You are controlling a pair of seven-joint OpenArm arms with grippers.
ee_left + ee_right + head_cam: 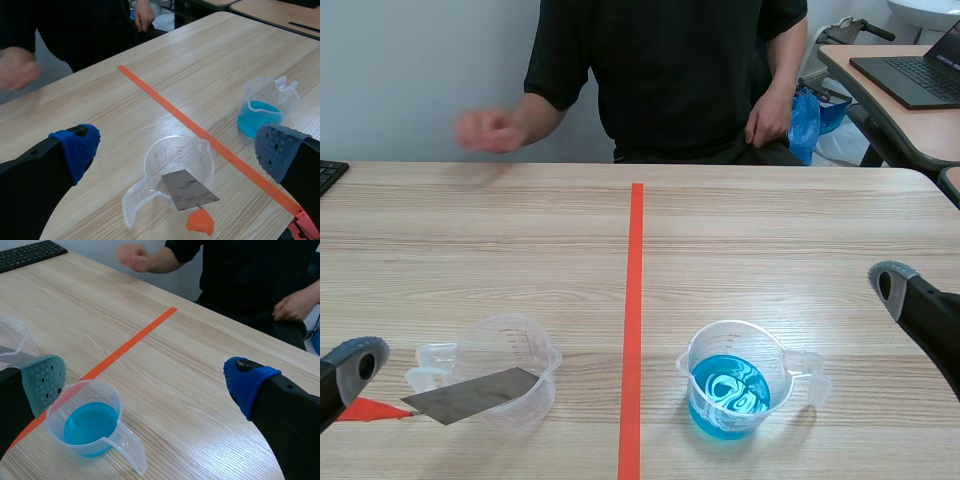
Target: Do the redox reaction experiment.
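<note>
Scene view: the task is judged barely begun. A metal sheet (472,394) rests on the rim of an empty cup (510,345), left of the tape line (634,300). The blue solution (728,392) is kept in a second cup (720,326) right of the line, well apart. The sheet is not yet dipped, so lifting and immersing it are left.

The left hand (177,152) and right hand (145,385) are both held open, gripping nothing.

The table (800,250) is pale wood-grain. A person (660,70) is seated across it before a grey wall (400,60), and a laptop (920,70) is set on a side table (890,125).
</note>
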